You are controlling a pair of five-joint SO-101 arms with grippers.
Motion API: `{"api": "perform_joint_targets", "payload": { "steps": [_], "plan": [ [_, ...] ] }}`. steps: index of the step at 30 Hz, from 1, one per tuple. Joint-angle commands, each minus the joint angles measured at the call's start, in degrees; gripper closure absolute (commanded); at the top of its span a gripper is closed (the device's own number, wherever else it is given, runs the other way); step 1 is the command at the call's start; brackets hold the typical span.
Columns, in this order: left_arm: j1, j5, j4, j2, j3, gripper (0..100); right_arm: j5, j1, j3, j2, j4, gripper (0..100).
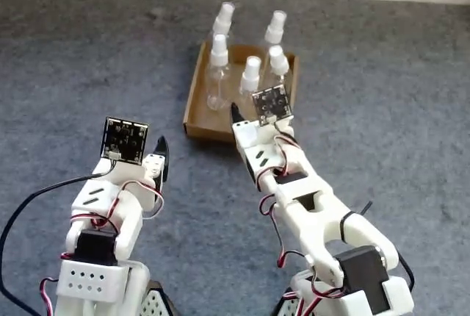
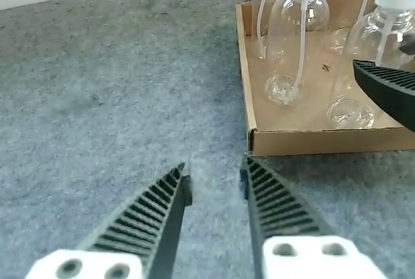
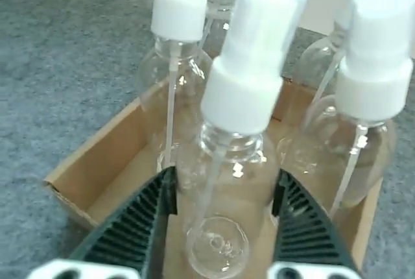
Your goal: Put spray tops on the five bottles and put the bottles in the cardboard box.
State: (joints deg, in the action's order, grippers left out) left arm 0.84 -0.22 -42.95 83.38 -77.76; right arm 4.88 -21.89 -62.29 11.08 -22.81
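Note:
The cardboard box (image 1: 192, 99) stands at the middle back of the grey carpet, with several clear bottles in it, each wearing a white spray top. My right gripper (image 1: 252, 110) is at the box's front edge. It is open (image 3: 224, 188), its jaws close on either side of the front middle bottle (image 3: 235, 162), which stands upright on the box floor. My left gripper (image 1: 161, 158) hovers over bare carpet to the left of the box, open (image 2: 216, 172) and holding nothing. The box corner (image 2: 311, 141) lies just beyond its fingertips.
Neighbouring bottles (image 3: 174, 91) (image 3: 363, 130) crowd close around the right gripper's fingers. The right gripper's black finger (image 2: 389, 91) shows over the box in the left wrist view. Open carpet (image 1: 95, 66) spreads to the left and right of the box.

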Motion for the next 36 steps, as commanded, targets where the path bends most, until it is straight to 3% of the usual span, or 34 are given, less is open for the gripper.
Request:
{"api": "perform_joint_targets", "payload": {
  "steps": [1, 12, 24, 32, 36],
  "plan": [
    [1.1, -0.1, 1.3, 0.7, 0.3, 91, 0.7, -0.2, 0.0, 0.6, -0.1, 78.1],
    [1.1, -0.1, 1.3, 0.6, 0.3, 91, 0.7, -0.2, 0.0, 2.9, 0.3, 76.4],
    [1.1, -0.1, 1.3, 0.6, 0.3, 91, 0.4, -0.2, -1.6, 27.2, 20.4, 76.8],
    [1.1, 0.1, 2.0, 0.6, 0.2, 91, 0.7, 0.8, -11.8, 46.9, 33.4, 94.7],
    [1.1, -0.1, 2.5, 0.6, 0.2, 91, 0.8, 2.7, -18.2, 58.1, 41.4, 97.4]
  ]
}}
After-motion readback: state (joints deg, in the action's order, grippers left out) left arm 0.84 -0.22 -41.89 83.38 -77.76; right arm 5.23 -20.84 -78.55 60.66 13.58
